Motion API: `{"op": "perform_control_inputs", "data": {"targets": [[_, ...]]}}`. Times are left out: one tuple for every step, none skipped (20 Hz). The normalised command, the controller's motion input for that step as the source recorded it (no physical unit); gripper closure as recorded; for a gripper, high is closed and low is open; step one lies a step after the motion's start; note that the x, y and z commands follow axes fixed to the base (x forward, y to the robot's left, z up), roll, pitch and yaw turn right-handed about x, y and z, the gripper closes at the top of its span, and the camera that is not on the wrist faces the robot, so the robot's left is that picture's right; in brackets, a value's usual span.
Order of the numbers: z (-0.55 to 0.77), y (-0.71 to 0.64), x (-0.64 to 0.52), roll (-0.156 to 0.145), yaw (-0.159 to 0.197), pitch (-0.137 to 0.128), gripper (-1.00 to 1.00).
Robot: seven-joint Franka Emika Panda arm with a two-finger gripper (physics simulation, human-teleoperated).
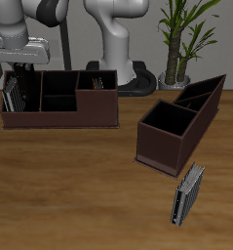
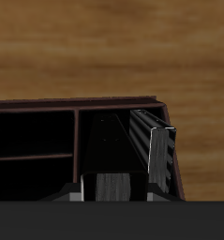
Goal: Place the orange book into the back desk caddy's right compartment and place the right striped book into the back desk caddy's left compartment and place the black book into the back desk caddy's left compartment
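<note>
The back desk caddy (image 1: 59,115) is the long low brown box at the back of the table. My gripper (image 1: 21,66) hangs right over its left compartment (image 1: 20,95). In the wrist view the gripper (image 2: 113,192) is shut on the black book (image 2: 111,150), which reaches down into that compartment. Right beside it the right striped book (image 2: 151,150) stands upright against the caddy's end wall, and its stripes (image 1: 13,94) also show from outside. Something pale peeks out of the taller right compartment (image 1: 98,86). I cannot make out the orange book for certain.
A second brown caddy (image 1: 167,132) with a slanted end lies at an angle mid-table. A slimmer, paler striped book (image 1: 188,193) stands upright near the table's front edge. A potted plant (image 1: 176,49) and the robot's base (image 1: 118,59) stand at the back.
</note>
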Motion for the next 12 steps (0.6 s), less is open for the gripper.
{"op": "perform_control_inputs", "data": {"targets": [[-0.12,-0.12,0.02,-0.002,-0.041,0.039,1.00],[-0.04,0.01,0.06,-0.003,0.010,-0.005,1.00],[-0.21,-0.14,-0.04,-0.057,-0.011,-0.004,1.00],[-0.15,0.05,-0.01,0.023,-0.031,0.023,1.00],[-0.12,0.03,-0.02,0.025,-0.008,0.023,1.00],[-0.22,0.02,-0.04,-0.018,-0.003,0.039,1.00],[-0.20,0.06,-0.03,-0.008,0.000,0.033,1.00],[-0.21,0.14,-0.02,0.073,-0.017,0.048,1.00],[-0.08,0.01,0.03,-0.023,0.007,0.002,1.00],[-0.12,0.11,0.04,0.014,-0.048,0.027,1.00],[-0.34,0.26,0.05,0.086,0.029,0.050,1.00],[-0.23,0.07,0.04,-0.005,0.007,0.034,1.00]]}}
